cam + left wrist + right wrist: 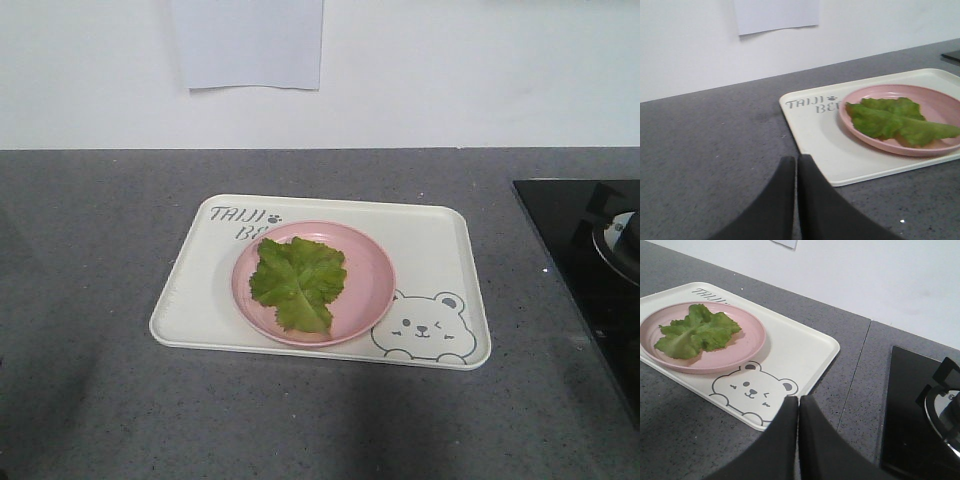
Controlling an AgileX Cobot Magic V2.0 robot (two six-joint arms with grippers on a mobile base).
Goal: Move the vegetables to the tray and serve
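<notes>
Crinkled green lettuce leaf (297, 281) lies on round pink plate (370, 262), plate on cream rectangular tray (440, 235); both grippers (796, 172) (798, 412) closed, empty; serving appears next, needing tray-edge grasps.

Left claw (796, 165): two matte black fingers (775, 205), smooth, broad at the base, tapering to rounded tips, a thin seam between them. Right claw (798, 405): same black pair, same curved outer edges

Count: 1 lettuce leaf (298, 281), 1 pink plate (365, 262), 1 tray (440, 250), 1 paper sheet (248, 42) on wall, 1 cooktop (580, 250), 2 end effectors: left (796, 172), right (798, 412).
</notes>
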